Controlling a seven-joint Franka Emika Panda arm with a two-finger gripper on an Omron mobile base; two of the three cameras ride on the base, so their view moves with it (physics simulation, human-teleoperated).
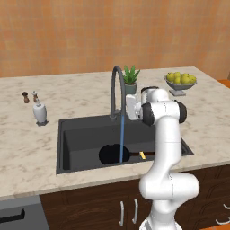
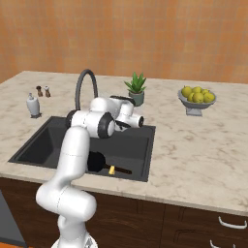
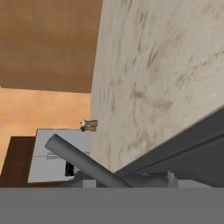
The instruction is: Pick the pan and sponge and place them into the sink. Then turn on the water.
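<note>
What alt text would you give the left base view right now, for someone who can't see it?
A thin blue stream of water runs from the arched faucet into the dark sink, landing by the black pan on its floor, a bit of yellow sponge beside it. The white arm rises at the sink's right, hand near the faucet base.

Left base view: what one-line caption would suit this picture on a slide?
Water streams from the arched faucet onto the pan lying in the sink, sponge beside it.
</note>
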